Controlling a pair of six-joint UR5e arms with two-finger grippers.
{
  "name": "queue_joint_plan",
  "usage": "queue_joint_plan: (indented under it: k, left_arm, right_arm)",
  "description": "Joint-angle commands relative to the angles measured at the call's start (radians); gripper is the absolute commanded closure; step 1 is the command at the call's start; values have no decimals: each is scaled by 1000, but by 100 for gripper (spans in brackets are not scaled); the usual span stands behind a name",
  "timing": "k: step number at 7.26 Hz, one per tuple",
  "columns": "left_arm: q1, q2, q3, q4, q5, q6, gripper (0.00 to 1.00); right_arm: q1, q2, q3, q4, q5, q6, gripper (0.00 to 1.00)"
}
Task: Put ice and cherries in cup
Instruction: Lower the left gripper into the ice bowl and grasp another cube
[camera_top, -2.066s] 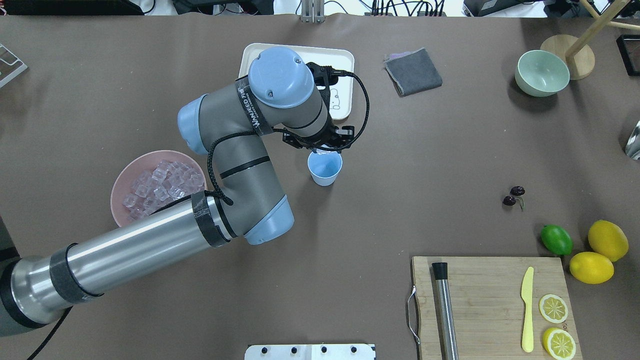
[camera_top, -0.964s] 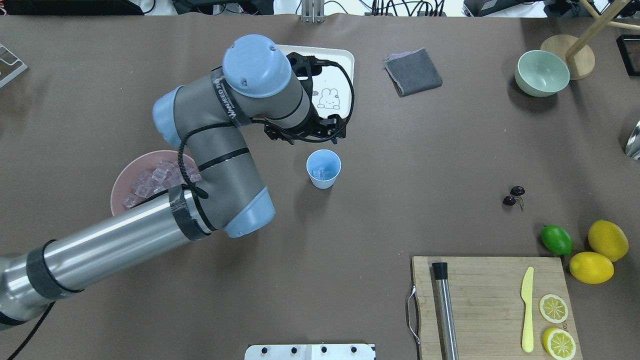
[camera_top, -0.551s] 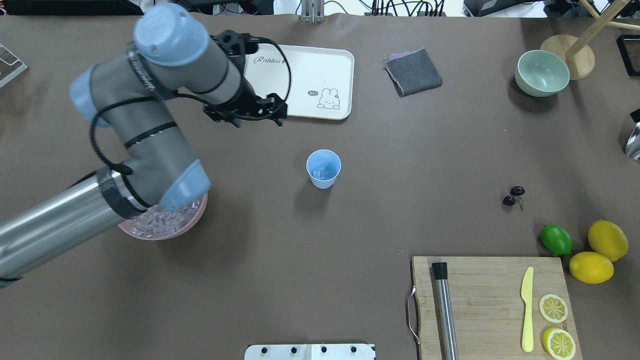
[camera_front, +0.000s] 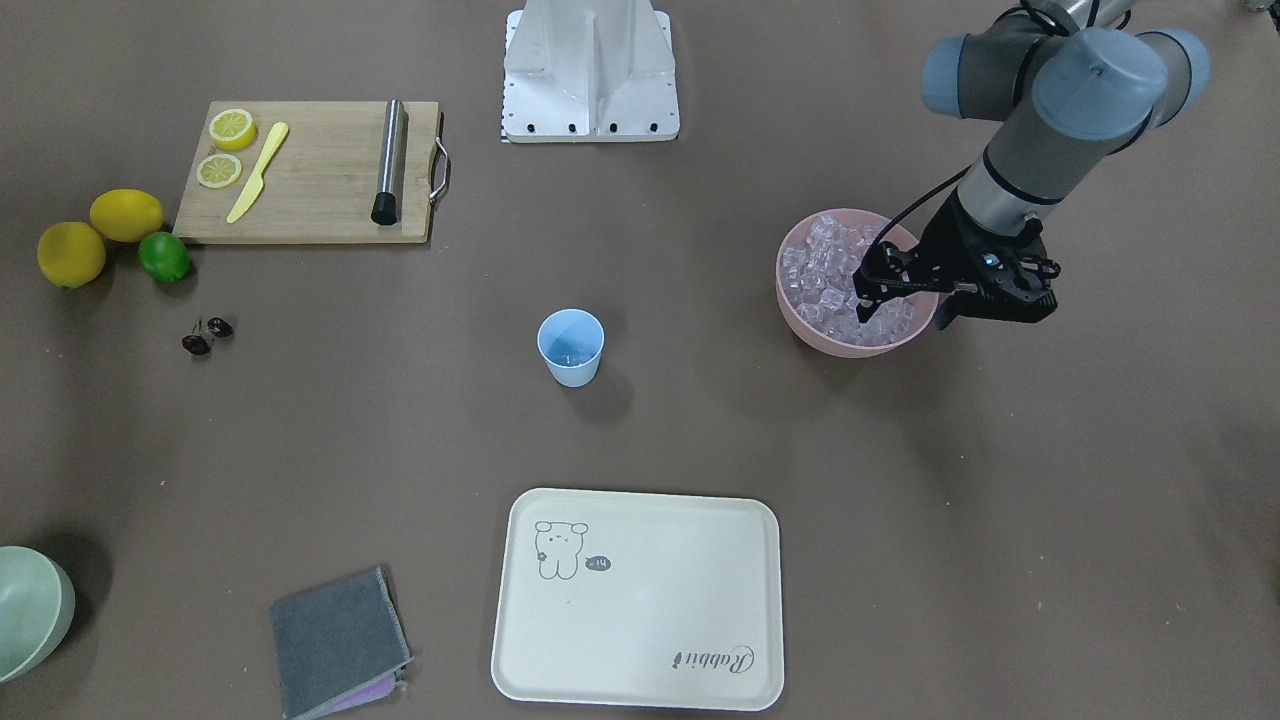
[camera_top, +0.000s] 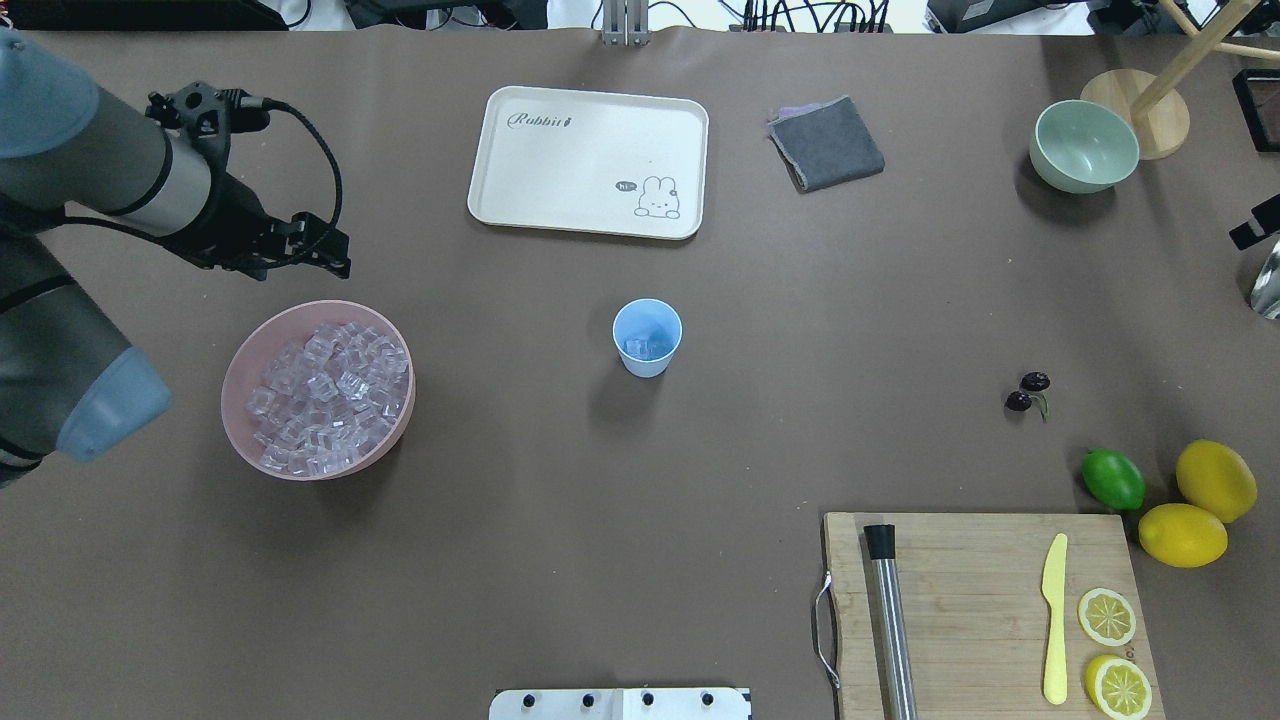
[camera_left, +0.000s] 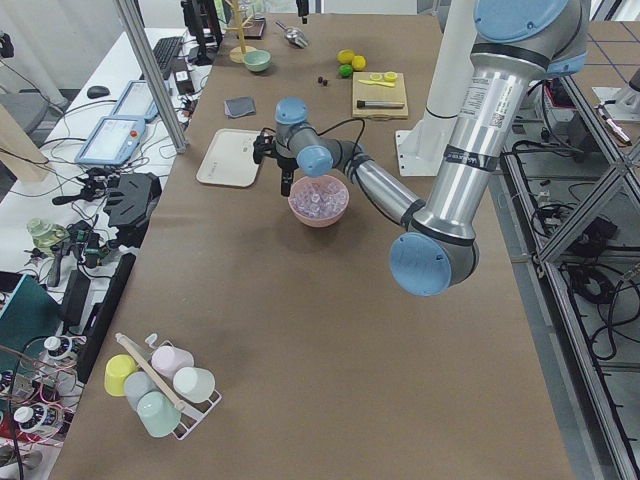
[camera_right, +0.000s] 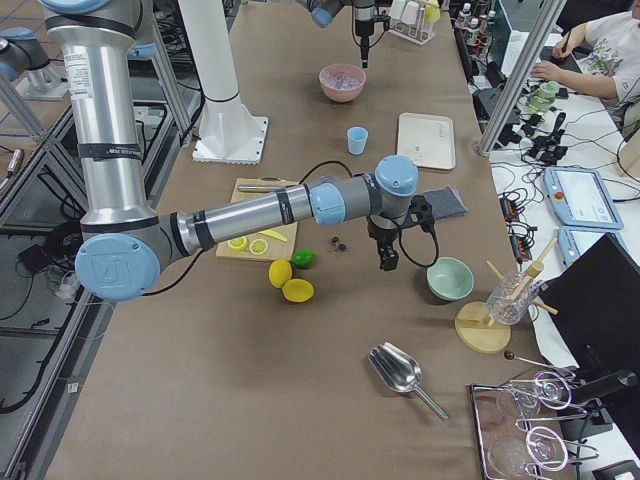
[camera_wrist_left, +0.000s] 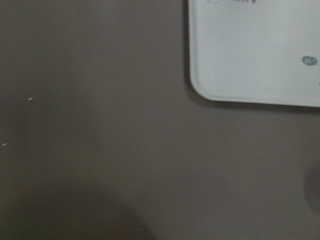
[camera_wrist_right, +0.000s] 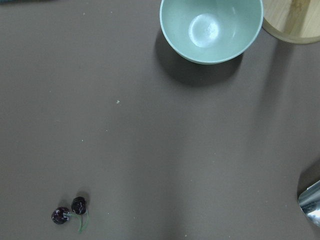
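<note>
- The brown worktop (camera_top: 560, 520) carries everything.
- A wooden board (camera_top: 980, 560) lies at the near right corner, and a cream tray (camera_top: 560, 170) lies at the far side, beyond the cup.
- A pink bowl (camera_top: 232, 380) stands on the left, well apart from the cup, heaped with ice (camera_top: 318, 395).
- The left hand (camera_front: 900, 305) hangs in the air by the bowl's far rim. Its fingers are spread apart and nothing is between them.
- The right hand (camera_right: 386, 260) hangs over the worktop's right part, between the cherries and a green bowl (camera_top: 1084, 150). It is released.
- The cup (camera_top: 647, 340) stands upright near the middle of the worktop, with neither hand touching it. At least one clear cube lies at its bottom.
- The cherries (camera_top: 1028, 392) lie on the bare worktop well to the right of the cup. They are near a lime (camera_top: 1113, 479) but not touching it, and are joined by their stems.
</note>
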Motion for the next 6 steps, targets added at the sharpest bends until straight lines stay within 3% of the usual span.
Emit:
queue_joint_plan:
  k: [1, 3, 4, 6]
  left_arm:
    - [60, 12, 0, -21, 32, -35, 3]
    - [88, 15, -17, -19, 35, -46, 12]
    - [117, 15, -17, -18, 81, -50, 18]
    - [149, 13, -15, -18, 110, -70, 21]
  right_arm:
    - [-2, 0, -7, 0, -1, 7, 0]
    - [-4, 1, -9, 0, -6, 7, 0]
    - [-4, 0, -7, 0, -4, 7, 0]
    - [-4, -7, -7, 0, -4, 7, 0]
